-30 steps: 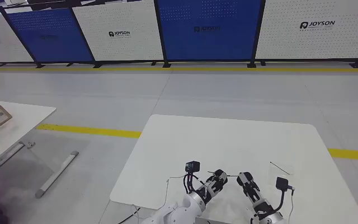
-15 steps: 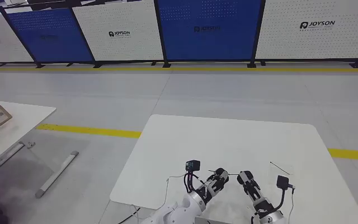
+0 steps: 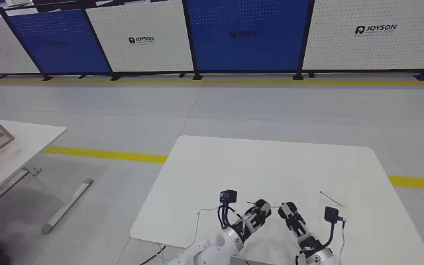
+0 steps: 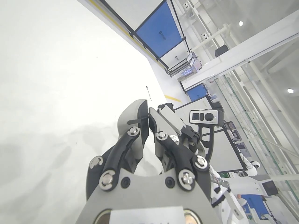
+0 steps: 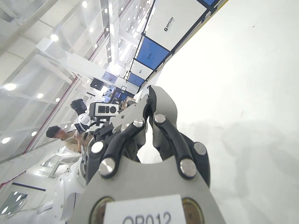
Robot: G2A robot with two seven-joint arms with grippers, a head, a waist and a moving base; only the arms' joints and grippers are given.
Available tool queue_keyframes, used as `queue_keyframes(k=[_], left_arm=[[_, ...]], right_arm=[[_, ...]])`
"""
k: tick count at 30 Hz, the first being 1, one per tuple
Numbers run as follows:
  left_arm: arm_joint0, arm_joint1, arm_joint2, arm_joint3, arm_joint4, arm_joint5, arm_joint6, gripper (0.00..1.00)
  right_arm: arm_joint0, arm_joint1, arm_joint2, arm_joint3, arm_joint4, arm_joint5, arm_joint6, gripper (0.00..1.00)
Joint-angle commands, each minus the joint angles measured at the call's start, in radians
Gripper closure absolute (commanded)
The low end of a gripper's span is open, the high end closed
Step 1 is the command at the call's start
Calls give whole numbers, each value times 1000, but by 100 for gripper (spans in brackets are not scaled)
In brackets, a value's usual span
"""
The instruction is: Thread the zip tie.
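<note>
My left gripper [image 3: 260,206] [image 4: 148,108] hovers low over the white table's [image 3: 265,165] near edge, shut on a thin black zip tie [image 4: 135,120] that pokes out sideways past one finger; a short dark end of the zip tie [image 3: 250,203] is seen from above too. My right gripper [image 3: 285,209] [image 5: 149,92] sits just beside it, tips almost meeting the left ones, jaws shut, it seems, on the other end of the same zip tie. In the left wrist view the right gripper [image 4: 166,108] stands directly behind the held tie.
A second black zip tie [image 3: 332,198] [image 4: 148,93] lies loose on the table to the right of the arms, near the right edge. The white tabletop stretches bare toward its far side.
The right arm has shifted a little to the left, closer to the left gripper. The left gripper keeps its hold on the tie in the same place.
</note>
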Motion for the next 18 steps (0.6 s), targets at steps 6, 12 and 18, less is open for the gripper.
queue_keyframes(k=[6,12,18], left_arm=[[1,-3,-4,11,-4,25,12,100],[-2,-6,-3,17,-4,39,14,100],[-4,-8,-1,19,0,43,13,100]], right_arm=[[1,-1,3,6,14,2,2,66],[-8,0,8,6,11,-11,-6,71],[-13,-1,12,4,9,-12,-11,86]])
